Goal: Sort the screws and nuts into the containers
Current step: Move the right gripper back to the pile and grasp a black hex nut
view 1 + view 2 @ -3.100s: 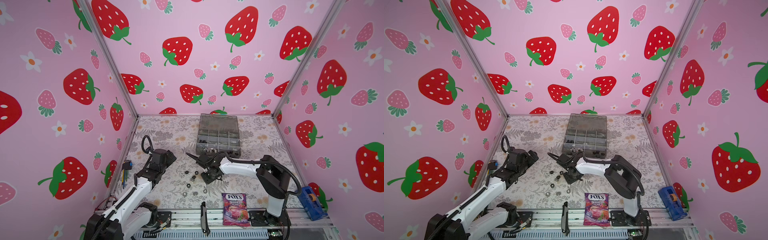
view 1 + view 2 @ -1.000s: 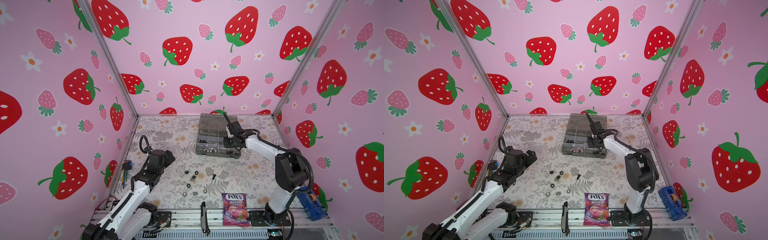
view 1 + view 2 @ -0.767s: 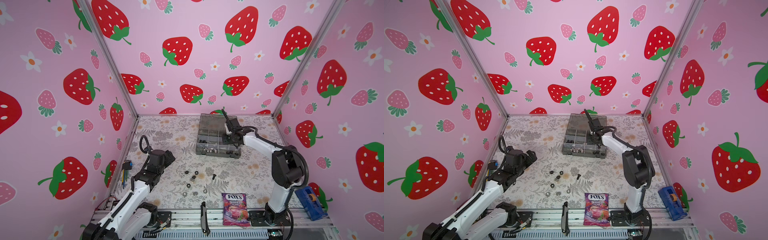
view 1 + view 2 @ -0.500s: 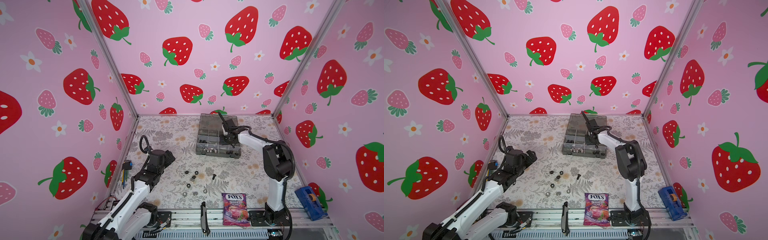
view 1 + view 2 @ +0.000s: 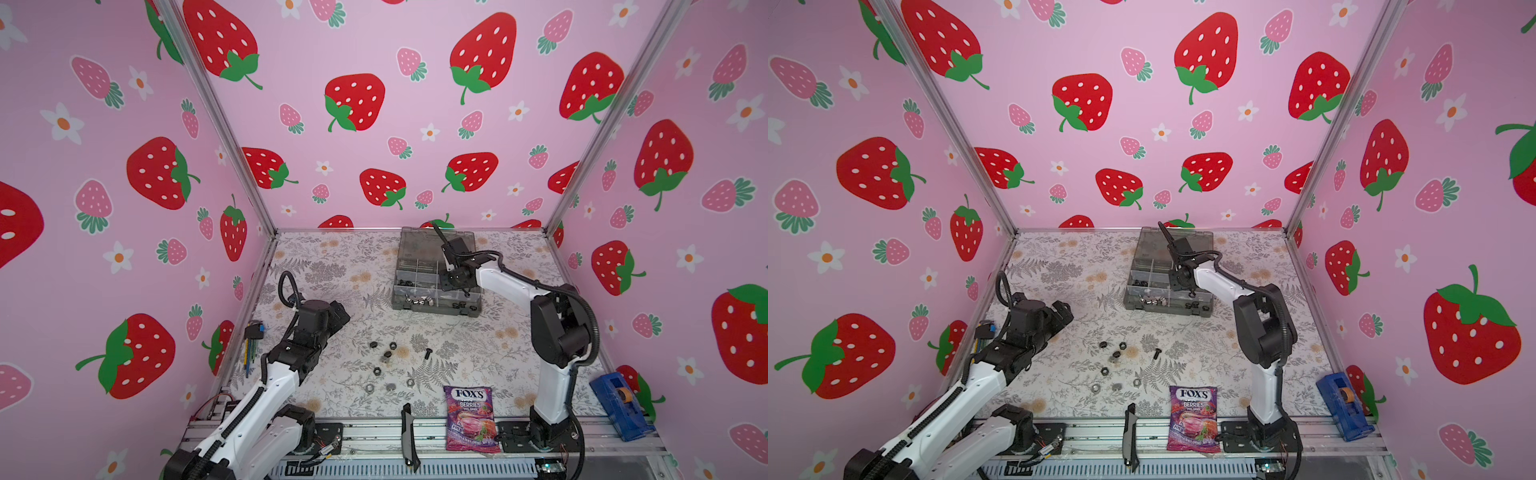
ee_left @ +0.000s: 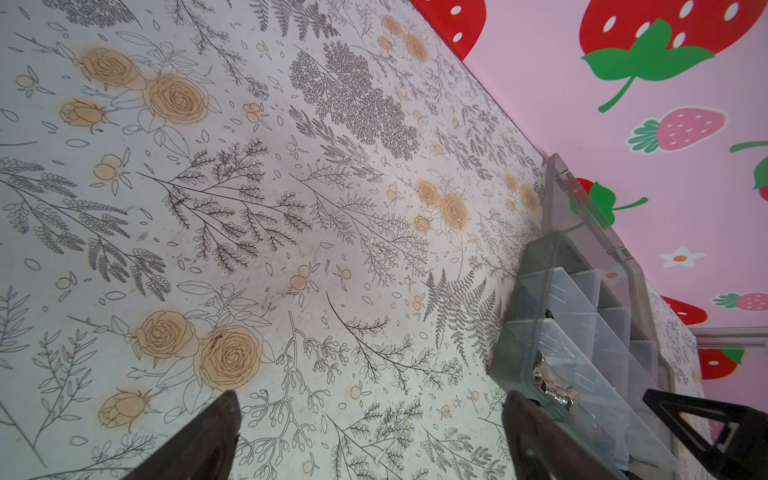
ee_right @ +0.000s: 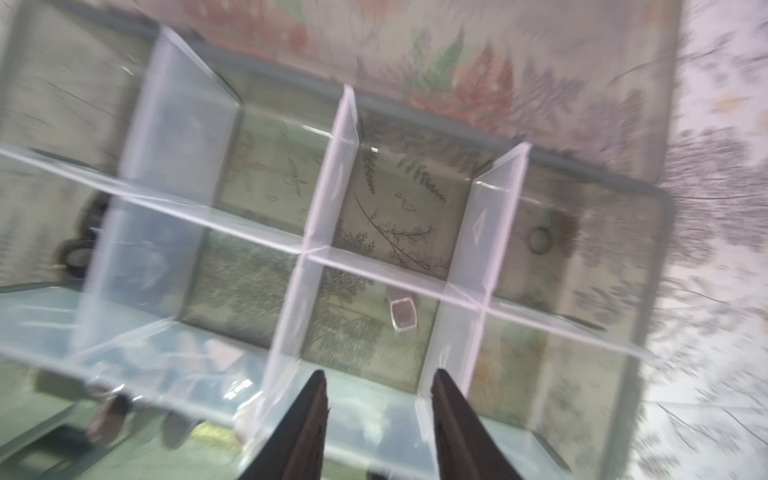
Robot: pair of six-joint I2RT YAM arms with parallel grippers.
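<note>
One right hand (image 7: 378,374) (parted) above dividers (image 7: 328,187)

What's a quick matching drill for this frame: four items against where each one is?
Items:
1. right gripper
2. left gripper
3. candy bag
4. black screw

Places:
A. lying on the mat, near the loose nuts
B. open, over the organiser box compartments
C. at the mat's front edge
D. open, above bare mat

Pairs: 1-B, 2-D, 3-C, 4-A

Loose nuts (image 5: 388,354), one screw (image 5: 428,353); organiser (image 5: 419,268) open
</note>
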